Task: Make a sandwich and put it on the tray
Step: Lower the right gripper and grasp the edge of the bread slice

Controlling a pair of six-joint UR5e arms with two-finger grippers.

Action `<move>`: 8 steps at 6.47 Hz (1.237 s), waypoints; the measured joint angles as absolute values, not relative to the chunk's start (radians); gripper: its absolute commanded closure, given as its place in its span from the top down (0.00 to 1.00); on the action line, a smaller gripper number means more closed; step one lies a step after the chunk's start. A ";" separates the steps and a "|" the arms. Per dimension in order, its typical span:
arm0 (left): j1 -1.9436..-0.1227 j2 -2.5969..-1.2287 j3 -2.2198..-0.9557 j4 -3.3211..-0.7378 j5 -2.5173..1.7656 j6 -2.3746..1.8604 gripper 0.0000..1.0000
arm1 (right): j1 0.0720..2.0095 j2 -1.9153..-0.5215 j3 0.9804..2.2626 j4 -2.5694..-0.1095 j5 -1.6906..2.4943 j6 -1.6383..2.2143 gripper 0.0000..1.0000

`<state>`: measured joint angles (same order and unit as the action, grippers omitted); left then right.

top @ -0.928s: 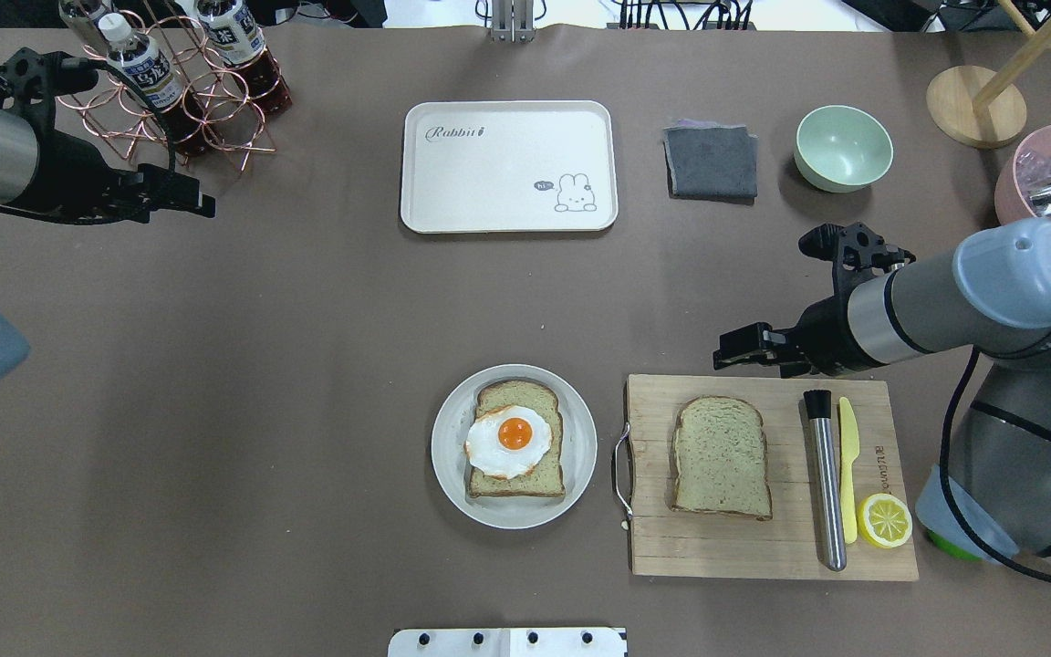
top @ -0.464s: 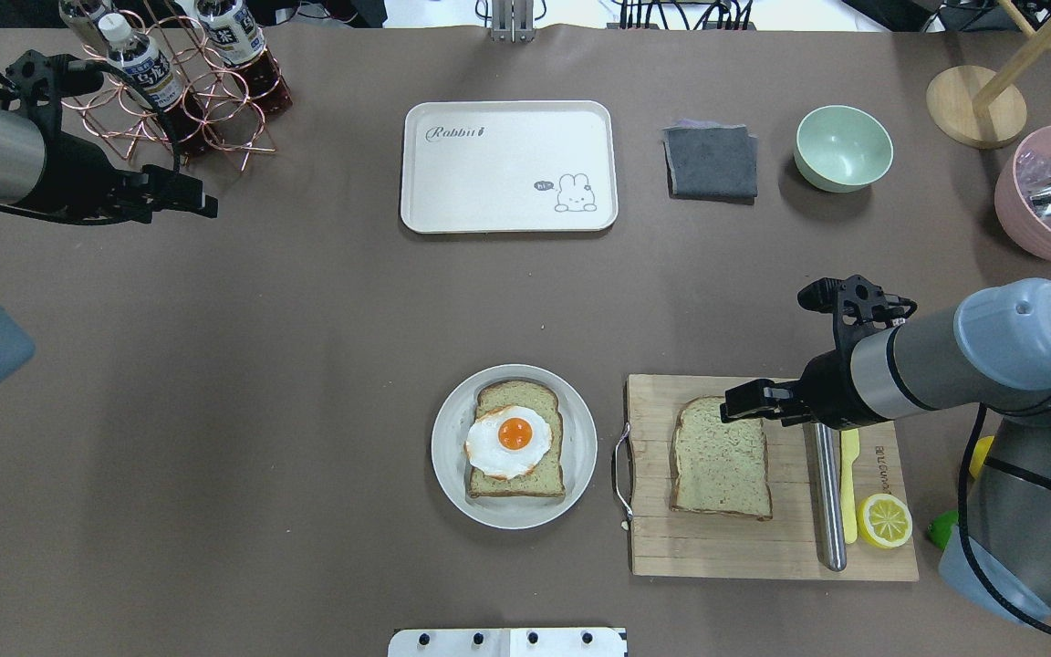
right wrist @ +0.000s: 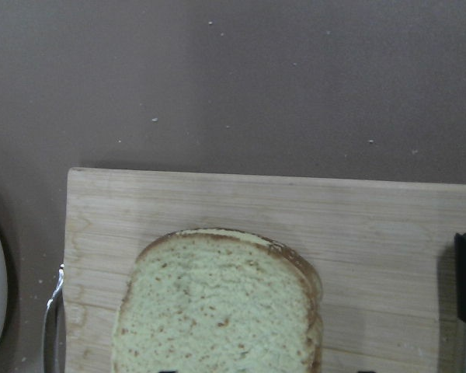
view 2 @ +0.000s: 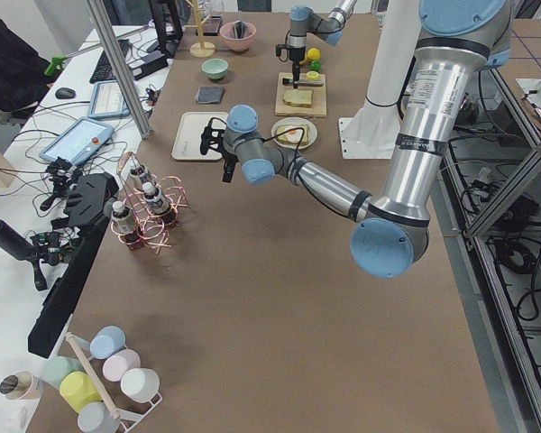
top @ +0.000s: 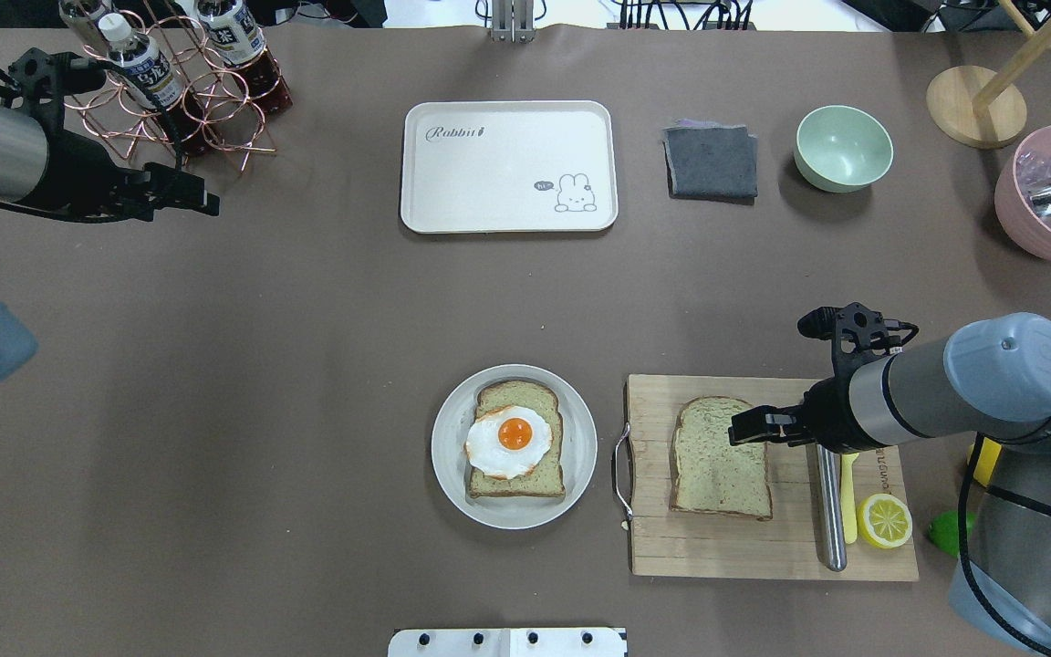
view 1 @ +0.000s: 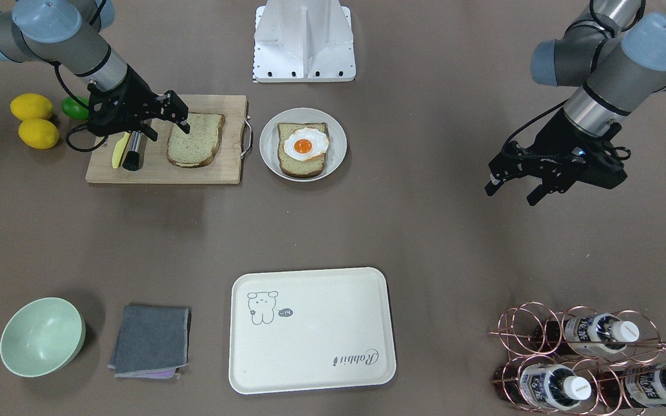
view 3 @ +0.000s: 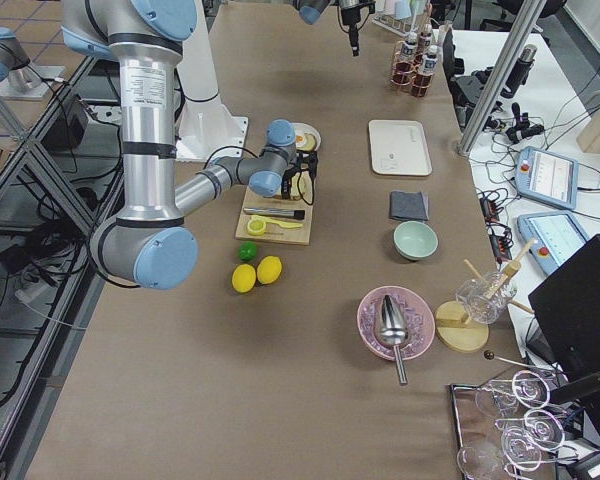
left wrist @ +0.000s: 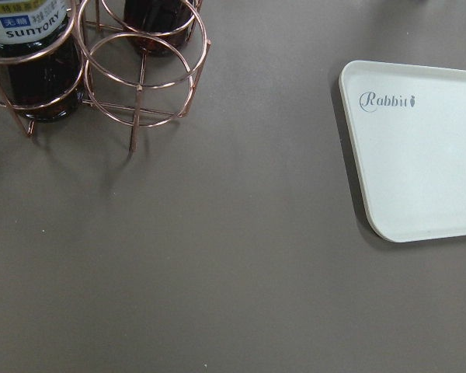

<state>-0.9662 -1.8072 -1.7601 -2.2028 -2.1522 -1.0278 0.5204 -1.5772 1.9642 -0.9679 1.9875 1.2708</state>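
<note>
1. The right gripper (top: 744,427) is hovering low with its jaws spread wide, and the loose toast slice (top: 720,461) is lying flat on the cutting board (top: 717,547) directly beneath them, its rounded top edge nearest the fingertips
2. Beyond that slice, on the far side from the right arm, the second slice (top: 518,484) is sitting on the white plate (top: 580,474) with the fried egg (top: 509,440) on top; nothing is stacked on the egg yet
3. The left gripper (view 1: 512,193) is hanging over bare table with its jaws parted and holding nothing; the tray (top: 507,164) is lying off to one side of it, well apart from both grippers
4. Handling call: the loose slice is looking light and thin, probably a little soft in the middle with a firmer crust, so pinching across opposite crust edges seems the safest hold
5. It is lying flush on the board, so the fingers are likely needing to come right down beside the crusts; a metal rod (top: 825,493) just behind the right jaws is leaving limited room
6. The egg is looking glossy and may slide once the stack is being carried
</note>
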 measured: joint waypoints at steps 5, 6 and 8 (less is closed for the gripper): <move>-0.966 -1.809 -1.758 -2.203 -2.140 -1.029 0.98 | 0.462 -1.582 1.950 -0.968 1.928 1.277 0.70; -0.966 -1.809 -1.758 -2.203 -2.140 -1.029 0.98 | 0.455 -1.582 1.948 -0.968 1.922 1.278 0.38; -0.966 -1.809 -1.756 -2.203 -2.139 -1.028 0.98 | 0.452 -1.584 1.943 -0.968 1.919 1.277 0.00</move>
